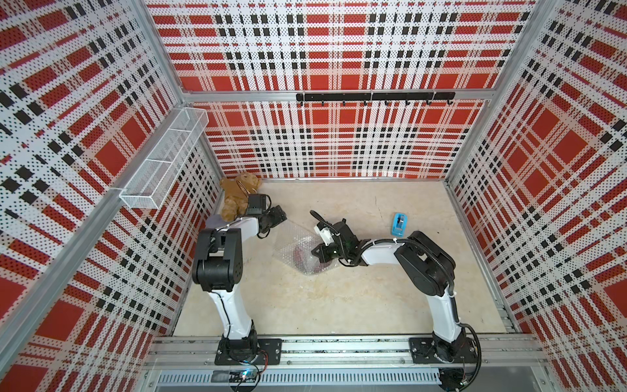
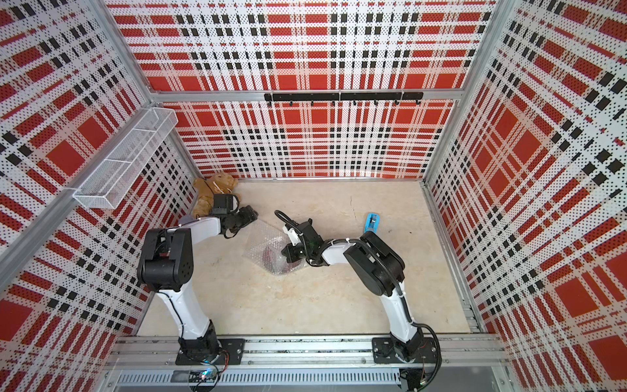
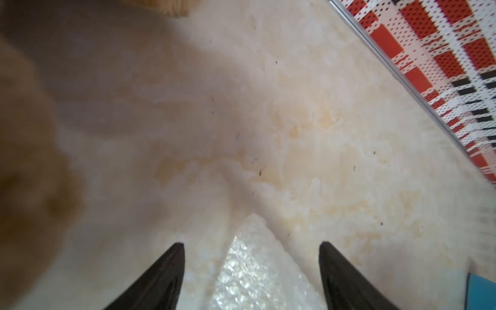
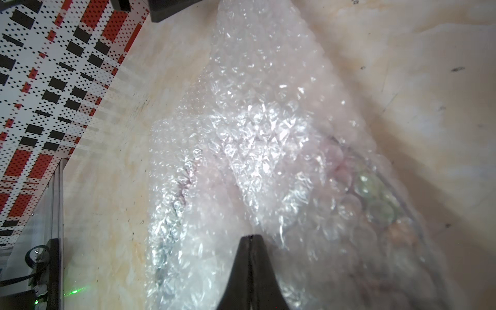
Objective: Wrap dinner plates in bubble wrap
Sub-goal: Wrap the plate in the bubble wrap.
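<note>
The bubble wrap [image 1: 291, 237] [image 2: 260, 239] lies crumpled on the table, folded over the dark-red dinner plate [image 1: 300, 254] [image 2: 270, 255]. Through the plastic, the right wrist view shows the plate's flowered rim [image 4: 375, 209]. My right gripper [image 1: 316, 253] [image 2: 287, 254] [image 4: 251, 236] is shut, its tips pressed together on top of the wrap [image 4: 255, 120] over the plate. I see no plastic between them. My left gripper [image 1: 277, 217] [image 2: 248, 215] [image 3: 251, 243] is open at the wrap's far-left corner. That corner [image 3: 252, 271] lies between the spread fingers and touches neither.
A brown teddy bear [image 1: 237, 197] [image 2: 212, 190] sits in the back-left corner, just behind my left wrist. A blue tape dispenser [image 1: 399, 224] [image 2: 371, 222] stands to the right of the wrap. A wire basket [image 1: 163, 163] and a hook rail [image 1: 375, 96] hang on the walls.
</note>
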`<state>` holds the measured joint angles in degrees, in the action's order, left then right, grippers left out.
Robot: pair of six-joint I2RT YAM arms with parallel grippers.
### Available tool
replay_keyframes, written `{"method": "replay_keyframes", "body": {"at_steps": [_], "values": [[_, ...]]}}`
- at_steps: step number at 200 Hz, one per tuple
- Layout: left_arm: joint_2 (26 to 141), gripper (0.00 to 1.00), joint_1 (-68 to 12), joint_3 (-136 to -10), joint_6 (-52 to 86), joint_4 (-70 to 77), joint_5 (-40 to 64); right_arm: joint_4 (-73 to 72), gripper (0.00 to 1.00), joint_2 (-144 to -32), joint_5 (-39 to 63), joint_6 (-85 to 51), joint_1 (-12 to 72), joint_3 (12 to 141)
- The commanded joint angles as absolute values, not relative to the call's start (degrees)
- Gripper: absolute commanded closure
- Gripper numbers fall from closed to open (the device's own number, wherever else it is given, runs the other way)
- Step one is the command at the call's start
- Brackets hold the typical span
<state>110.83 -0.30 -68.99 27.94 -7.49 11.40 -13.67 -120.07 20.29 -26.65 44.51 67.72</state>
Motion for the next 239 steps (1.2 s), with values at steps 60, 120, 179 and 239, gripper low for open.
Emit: {"method": "replay_keyframes", "body": {"at_steps": [60, 120, 179, 239], "values": [[117.21, 0.55, 1.01, -76.09, 21.53, -15.19, 16.77, -6.86, 0.96, -120.77, 18.91, -26.85, 44.91, 64.95], [112.36, 0.36, 0.88, -74.21, 23.22, -14.58, 13.61, -7.03, 0.96, -120.59, 18.96, -27.06, 44.91, 64.47], [86.36, 0.2, -0.03, -44.46, 42.34, -3.24, 3.29, -6.89, 0.97, -121.03, 18.58, -27.37, 44.91, 64.62], [68.3, 0.19, -7.03, -20.5, 62.01, 8.12, 5.84, -7.38, 0.97, -121.2, 18.82, -27.6, 44.91, 64.5]]}}
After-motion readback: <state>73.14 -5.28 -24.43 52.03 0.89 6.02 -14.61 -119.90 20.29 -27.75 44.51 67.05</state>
